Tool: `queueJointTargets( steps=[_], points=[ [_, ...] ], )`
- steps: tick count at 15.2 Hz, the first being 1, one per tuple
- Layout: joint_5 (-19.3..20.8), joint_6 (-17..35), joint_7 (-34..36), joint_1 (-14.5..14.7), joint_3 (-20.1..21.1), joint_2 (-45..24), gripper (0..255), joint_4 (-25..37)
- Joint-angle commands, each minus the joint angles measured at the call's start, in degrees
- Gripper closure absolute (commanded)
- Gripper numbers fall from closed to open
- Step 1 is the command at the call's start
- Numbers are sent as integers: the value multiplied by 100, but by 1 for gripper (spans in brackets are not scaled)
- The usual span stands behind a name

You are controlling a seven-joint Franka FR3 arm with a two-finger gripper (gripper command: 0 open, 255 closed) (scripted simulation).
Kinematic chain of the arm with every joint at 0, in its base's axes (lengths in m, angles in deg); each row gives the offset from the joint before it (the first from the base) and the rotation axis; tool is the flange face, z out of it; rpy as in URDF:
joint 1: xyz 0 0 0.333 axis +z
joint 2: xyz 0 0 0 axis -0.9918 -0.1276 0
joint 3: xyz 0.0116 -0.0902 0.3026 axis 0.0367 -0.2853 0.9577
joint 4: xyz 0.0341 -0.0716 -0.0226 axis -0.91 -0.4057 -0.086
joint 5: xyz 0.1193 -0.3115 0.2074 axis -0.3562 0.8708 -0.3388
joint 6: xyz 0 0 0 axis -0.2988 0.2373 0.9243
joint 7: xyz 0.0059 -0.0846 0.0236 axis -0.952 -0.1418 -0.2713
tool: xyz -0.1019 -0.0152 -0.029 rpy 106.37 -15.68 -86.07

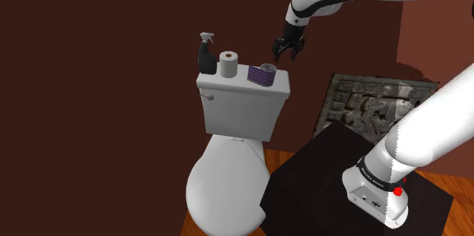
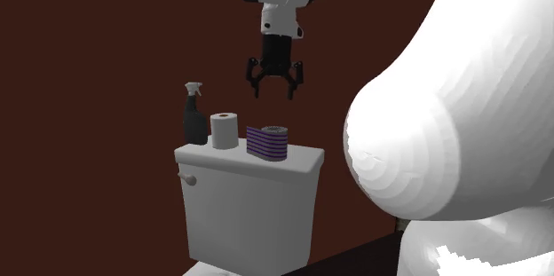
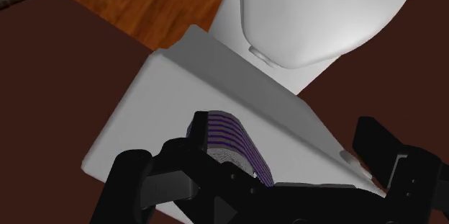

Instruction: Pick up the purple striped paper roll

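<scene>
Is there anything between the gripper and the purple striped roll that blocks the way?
Nothing visible. The open gripper hangs above the striped roll with only air between. The white roll and the spray bottle stand beside it on the tank, off the path.

Purple striped roll (image 1: 263,74) on toilet tank (image 1: 243,113), gripper (image 1: 287,55) above it, white roll (image 1: 229,66), spray bottle (image 1: 206,57) alongside

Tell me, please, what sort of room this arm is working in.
Most likely a bathroom. A white toilet stands against a dark wall, and on its tank sit a dark spray bottle, a plain white paper roll and the purple striped paper roll.
</scene>
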Motion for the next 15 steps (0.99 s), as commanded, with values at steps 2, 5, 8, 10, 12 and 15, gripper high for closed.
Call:
queueJointTargets(
  steps=[2,5,8,10,12,15],
  points=[
    [29,184,83,-48,-40,-689,0,489],
    [49,279,172,-90,-84,-1354,0,1040],
    [60,311,256,-133,-133,-2023,0,1659],
    [61,296,311,-165,-167,-2475,0,2113],
    [57,251,365,-200,-201,-2936,0,2605],
    [49,264,399,-228,-223,-3297,0,2944]
  ],
)
